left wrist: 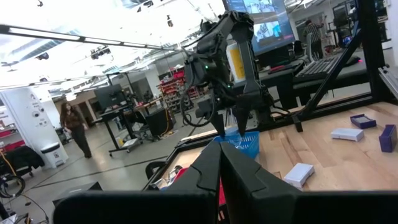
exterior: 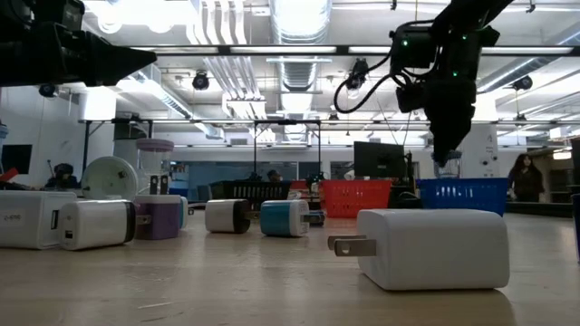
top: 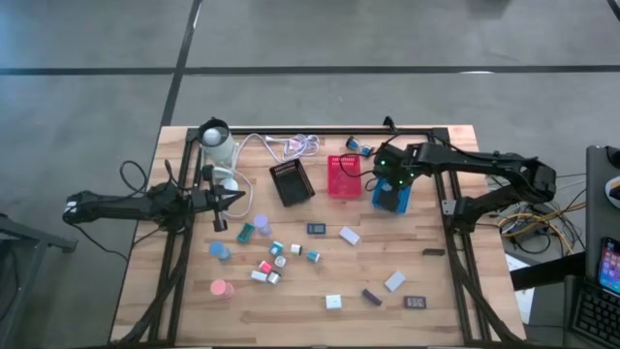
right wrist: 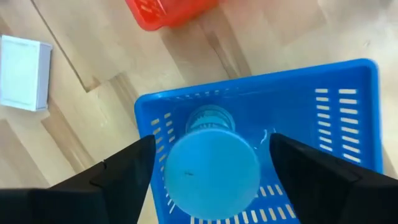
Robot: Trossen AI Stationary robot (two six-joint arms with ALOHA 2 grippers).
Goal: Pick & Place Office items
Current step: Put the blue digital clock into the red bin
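Observation:
My right gripper hangs open, pointing down, over the blue mesh tray at the table's far right. A blue-ended sand timer shows between its fingers, with a gap on each side; whether the timer rests in the tray, I cannot tell. The timer's other end shows behind. My left gripper is shut and hovers level at the table's left. Other office items lie loose on the wood: a pink sand timer, a blue one, a lavender one, white blocks and dark rectangles.
A red mesh tray and a black one stand left of the blue tray along the far side. A white coiled cable lies behind them. White plug blocks sit near the front edge. Bare wood lies at the near right.

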